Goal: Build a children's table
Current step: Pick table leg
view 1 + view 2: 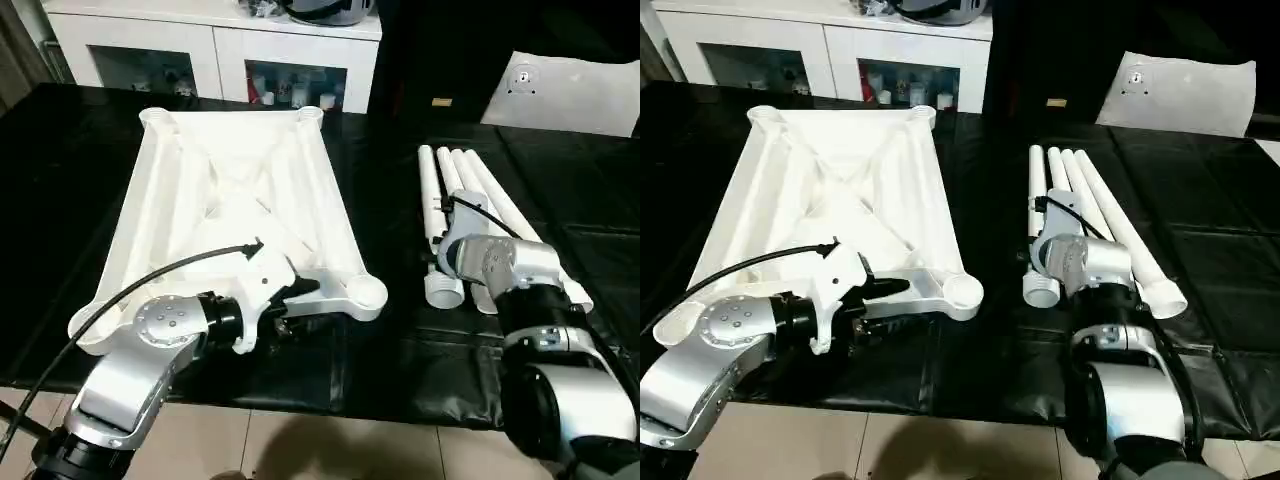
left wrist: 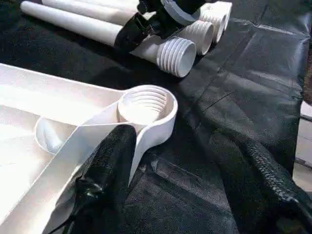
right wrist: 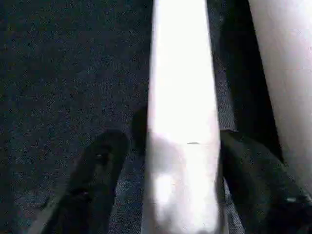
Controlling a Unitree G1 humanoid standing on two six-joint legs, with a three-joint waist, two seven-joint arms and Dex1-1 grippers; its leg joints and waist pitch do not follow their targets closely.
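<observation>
Head camera: the white tabletop [image 1: 235,200] lies underside up on the black table cover [image 1: 400,340], spreading from the centre toward ten o'clock, its ribs and round corner sockets facing up. The four white legs [image 1: 470,200] lie side by side at about three o'clock, well apart from the tabletop, threaded ends toward the robot. The left gripper [image 1: 300,300] sits at the tabletop's near edge, close to the near right corner socket [image 1: 365,293]. The right gripper [image 1: 1045,262] is down among the threaded leg ends.

Left wrist camera: one black finger [image 2: 109,170] lies on the rim inside the tabletop beside the threaded socket, the other [image 2: 263,165] stands wide outside it; the jaws are parted, nothing pinched.

Right wrist camera: a white leg [image 3: 183,122] runs between the two black fingers [image 3: 97,170], which stand on either side; whether they are pressing on it I cannot tell.
</observation>
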